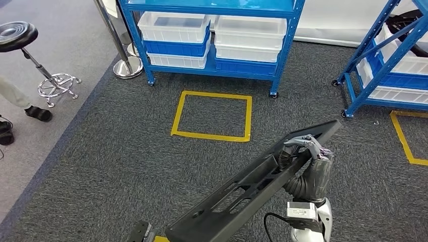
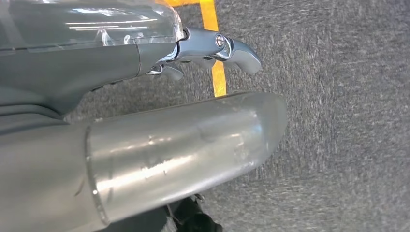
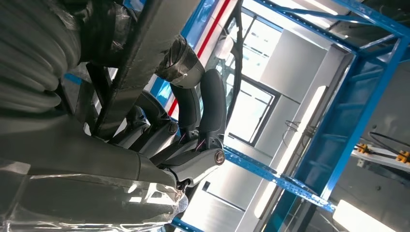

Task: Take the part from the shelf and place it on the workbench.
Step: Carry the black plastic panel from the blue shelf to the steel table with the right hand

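Note:
A long black slotted part (image 1: 252, 186) runs slantwise from the picture's bottom edge up to the right, above the grey carpet. My right hand (image 1: 308, 151) grips it near its upper end, fingers wrapped over the top edge. In the right wrist view the dark fingers (image 3: 212, 101) curl around the black part (image 3: 140, 53). In the left wrist view my left hand (image 2: 159, 121) hangs over the carpet, its thick thumb (image 2: 193, 140) apart from the fingers (image 2: 227, 46), with nothing between them.
A blue shelf (image 1: 282, 60) with white and blue bins (image 1: 250, 30) stands ahead, and a second blue shelf (image 1: 376, 55) at the right. A yellow taped square (image 1: 174, 118) marks the carpet. A stool (image 1: 17, 35) and a person's foot (image 1: 38, 113) are at the left.

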